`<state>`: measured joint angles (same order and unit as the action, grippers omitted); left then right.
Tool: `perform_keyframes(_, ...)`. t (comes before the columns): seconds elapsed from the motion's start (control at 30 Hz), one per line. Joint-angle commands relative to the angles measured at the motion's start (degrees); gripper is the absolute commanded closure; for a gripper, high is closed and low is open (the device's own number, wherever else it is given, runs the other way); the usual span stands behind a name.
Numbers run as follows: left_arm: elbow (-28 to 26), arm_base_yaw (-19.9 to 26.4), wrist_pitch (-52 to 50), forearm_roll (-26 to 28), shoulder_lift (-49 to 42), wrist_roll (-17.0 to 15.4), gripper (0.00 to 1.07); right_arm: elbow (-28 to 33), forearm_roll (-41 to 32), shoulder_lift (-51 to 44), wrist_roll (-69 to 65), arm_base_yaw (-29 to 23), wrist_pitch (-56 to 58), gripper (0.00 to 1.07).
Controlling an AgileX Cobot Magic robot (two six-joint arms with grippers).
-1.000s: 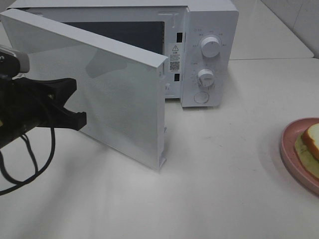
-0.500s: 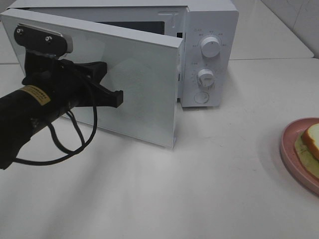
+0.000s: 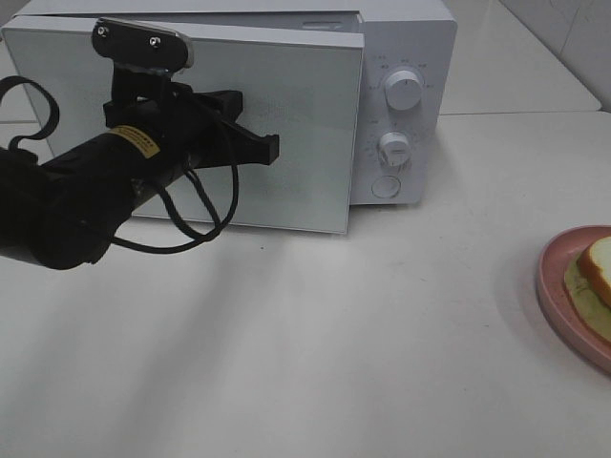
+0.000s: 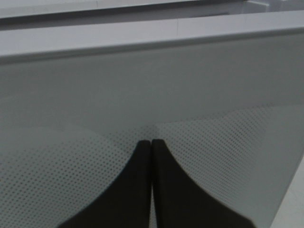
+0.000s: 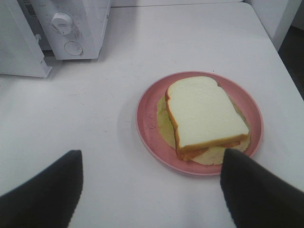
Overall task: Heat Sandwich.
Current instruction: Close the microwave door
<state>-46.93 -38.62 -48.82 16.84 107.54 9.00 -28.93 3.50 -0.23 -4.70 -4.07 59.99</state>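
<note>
One sandwich (image 5: 205, 116) of white bread, orange-tan crust and yellow-green filling lies on the pink plate (image 5: 152, 137). Left jaws pressed together at the microwave door (image 3: 286, 124); right jaws spread, empty.

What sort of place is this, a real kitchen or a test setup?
Most likely a lab tabletop mocked up as a kitchen corner. A white microwave stands on a bare white table, a sandwich sits on a pink plate, and no other kitchen fittings show.
</note>
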Motion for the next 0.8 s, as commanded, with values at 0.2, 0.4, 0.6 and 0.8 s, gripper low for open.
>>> perform_keyframes(0.2, -7.45, -0.34, 2.98, 3.27, 3.38, 3.09, 1.06, 0.11, 0.06, -1.55, 0.52, 0.4, -0.46, 0.31)
perform_keyframes(0.4, -12.15, -0.23, 4.3, 4.3, 5.61, 3.15, 1.06, 0.11, 0.06, -1.55, 0.52, 0.4, -0.46, 0.31)
perform_keyframes(0.6, -16.1, -0.23, 6.3, 9.11, 7.73, 6.76, 1.06, 0.11, 0.06, -1.55, 0.52, 0.4, -0.46, 0.31)
perform_keyframes(0.8, -18.16, -0.11, 7.28, 9.17, 9.34, 7.45, 1.06, 0.11, 0.11, -1.55, 0.52, 0.4, -0.46, 0.31)
